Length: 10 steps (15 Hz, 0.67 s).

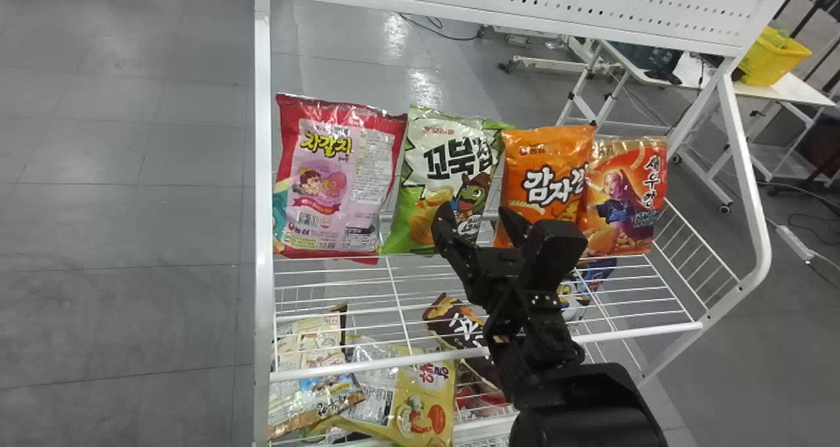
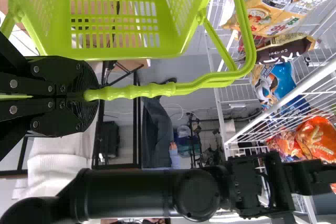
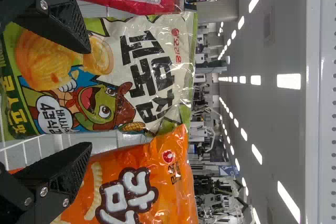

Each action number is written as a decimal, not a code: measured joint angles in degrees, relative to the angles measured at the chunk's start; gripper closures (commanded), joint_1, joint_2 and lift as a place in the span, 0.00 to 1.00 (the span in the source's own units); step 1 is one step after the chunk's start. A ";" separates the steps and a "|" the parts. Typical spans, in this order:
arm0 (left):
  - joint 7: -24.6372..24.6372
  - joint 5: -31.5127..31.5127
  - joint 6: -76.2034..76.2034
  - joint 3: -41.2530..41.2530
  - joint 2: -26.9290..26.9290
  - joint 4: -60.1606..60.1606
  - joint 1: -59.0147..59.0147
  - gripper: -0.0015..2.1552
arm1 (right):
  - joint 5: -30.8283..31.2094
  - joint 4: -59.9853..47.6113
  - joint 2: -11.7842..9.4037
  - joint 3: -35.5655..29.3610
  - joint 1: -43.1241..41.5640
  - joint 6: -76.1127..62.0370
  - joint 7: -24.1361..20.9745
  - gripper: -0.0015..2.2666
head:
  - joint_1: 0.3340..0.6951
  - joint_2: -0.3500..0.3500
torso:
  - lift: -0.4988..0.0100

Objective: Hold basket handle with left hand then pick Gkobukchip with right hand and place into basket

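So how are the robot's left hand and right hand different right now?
The left hand is shut on the lime-green basket's handle; the right hand is open and holds nothing. The left is at the basket, the right in front of the Gkobukchip bag. Both are black with two fingers.

4 snack bags (image 1: 453,158) upright in a row, 1 green basket (image 2: 181,35), 1 yellow bin (image 1: 771,63), 1 white rack (image 1: 263,138)
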 measured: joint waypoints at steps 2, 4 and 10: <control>0.33 -0.13 0.00 -0.02 0.00 0.06 -0.06 0.98 | 0.00 2.89 -0.20 0.12 -2.71 -0.89 0.00 0.09 | 1.00 0.00 | 0.92; 0.83 -0.32 0.00 -0.01 0.00 0.07 -0.07 0.98 | 0.03 5.60 -0.34 0.39 -5.33 -1.33 0.07 0.09 | 1.00 0.00 | 0.92; 1.06 -0.81 0.00 -0.25 0.00 1.53 -1.22 0.98 | -0.16 8.06 -0.43 1.01 -7.78 1.34 1.33 0.29 | 1.00 0.00 | 0.92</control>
